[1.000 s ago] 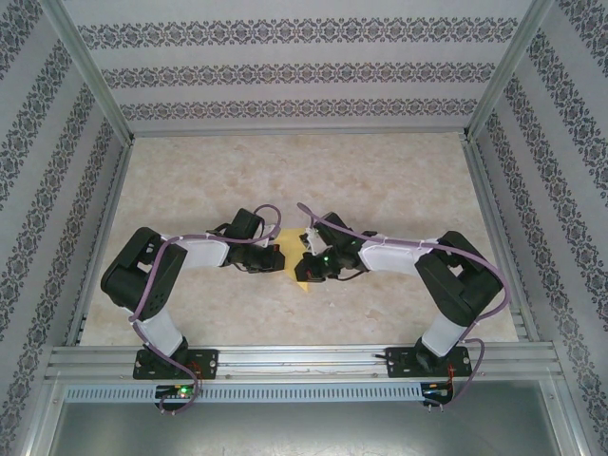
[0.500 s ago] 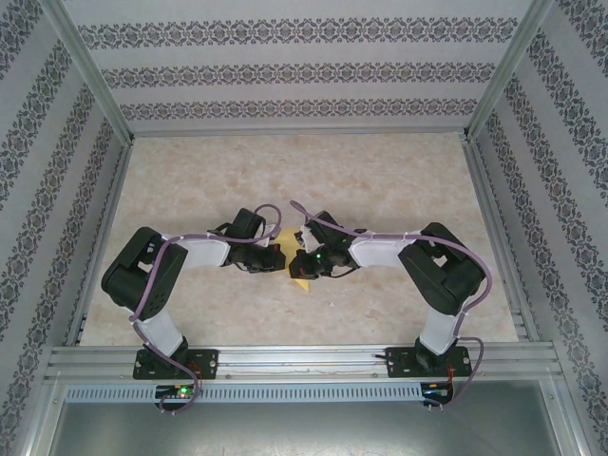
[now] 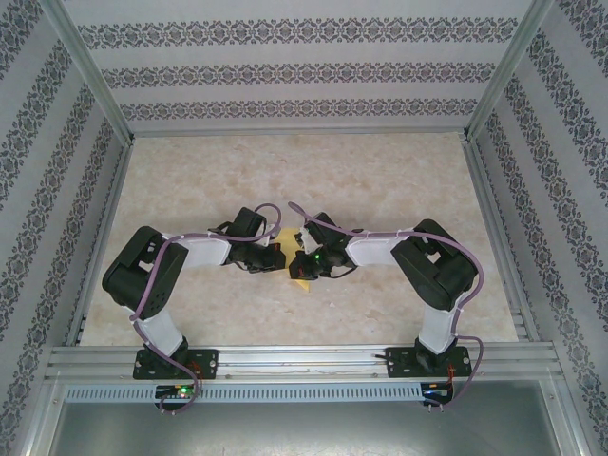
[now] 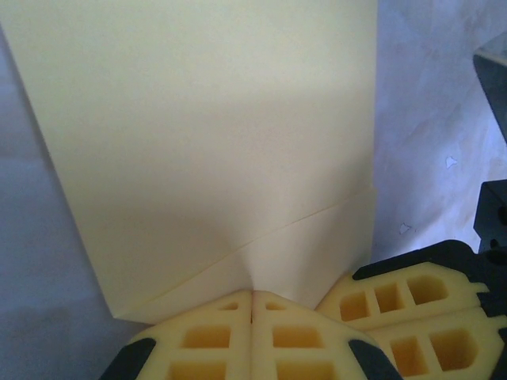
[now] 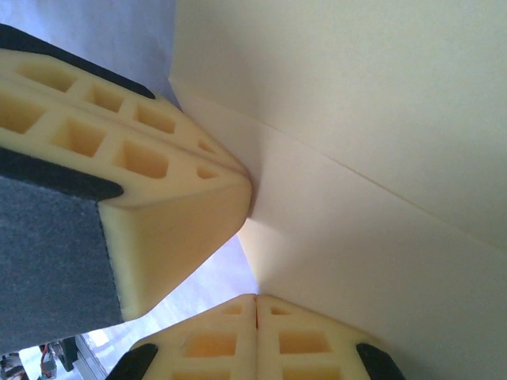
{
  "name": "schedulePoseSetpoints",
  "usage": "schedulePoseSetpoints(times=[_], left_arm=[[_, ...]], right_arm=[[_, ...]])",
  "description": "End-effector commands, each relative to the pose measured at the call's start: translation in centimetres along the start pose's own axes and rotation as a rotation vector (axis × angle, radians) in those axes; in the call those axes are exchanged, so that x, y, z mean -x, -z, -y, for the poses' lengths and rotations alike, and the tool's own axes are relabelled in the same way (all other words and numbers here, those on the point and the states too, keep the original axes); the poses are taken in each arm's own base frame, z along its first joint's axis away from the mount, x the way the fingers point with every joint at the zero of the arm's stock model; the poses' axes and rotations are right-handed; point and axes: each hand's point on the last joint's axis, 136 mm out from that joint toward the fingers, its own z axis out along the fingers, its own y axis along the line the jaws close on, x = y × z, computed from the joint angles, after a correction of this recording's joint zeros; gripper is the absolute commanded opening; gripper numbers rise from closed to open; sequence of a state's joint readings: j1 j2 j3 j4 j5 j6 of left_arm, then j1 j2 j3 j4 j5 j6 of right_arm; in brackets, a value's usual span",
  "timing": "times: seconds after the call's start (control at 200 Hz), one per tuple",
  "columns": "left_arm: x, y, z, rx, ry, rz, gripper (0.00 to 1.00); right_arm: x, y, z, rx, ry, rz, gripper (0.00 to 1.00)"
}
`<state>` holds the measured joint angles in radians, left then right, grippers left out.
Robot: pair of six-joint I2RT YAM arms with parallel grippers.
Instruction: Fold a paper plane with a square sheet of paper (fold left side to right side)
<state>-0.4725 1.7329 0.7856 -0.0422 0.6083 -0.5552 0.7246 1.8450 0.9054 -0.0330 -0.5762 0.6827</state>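
Two claws meet tip to tip over the worktop (image 3: pixel 380 180) in the overhead view. The left claw (image 3: pixel 281 259) and the right claw (image 3: pixel 297 266) are almost touching. The square sheet of paper (image 3: pixel 303 280) peeks out from under the right claw as a small pale-yellow wedge, and more of it shows between and behind the claws. The jaws are too small here to judge.

The left wrist view shows far more. This claw's fingers (image 4: pixel 206 340) are pressed together with no gap, and their tips rest against the nearest edge of the sheet. I cannot tell whether a layer is nipped between them. Ahead of the tips the paper spreads wide, plain and unmarked. Its right edge is straight and its left edge slants. A thin diagonal layer edge climbs from low left to the right edge. Just right of these fingers, the right claw's fingers lie against the sheet's lower corner.

The right wrist view shows the same meeting from the other side. This claw's fingers (image 5: pixel 210 344) are likewise closed together. The left claw's finger sits ahead and to the left, with its tip on the paper. The sheet fills the space ahead and to the right, crossed by one diagonal layer edge.
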Motion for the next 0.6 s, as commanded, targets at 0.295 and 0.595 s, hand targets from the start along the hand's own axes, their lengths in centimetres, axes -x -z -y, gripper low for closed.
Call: schedulePoseSetpoints(times=[0.295,0.595], left_arm=[[-2.7,-1.1,-5.2,0.226,0.087,-0.066,0.0],[-2.6,-1.1,-5.0,0.216,0.094,-0.061,0.0]], right_arm=[[-3.8,1.1,2.8,-0.072,-0.057,-0.042,0.0],[-6.7,2.5,4.9,-0.111,-0.095,-0.071,0.0]])
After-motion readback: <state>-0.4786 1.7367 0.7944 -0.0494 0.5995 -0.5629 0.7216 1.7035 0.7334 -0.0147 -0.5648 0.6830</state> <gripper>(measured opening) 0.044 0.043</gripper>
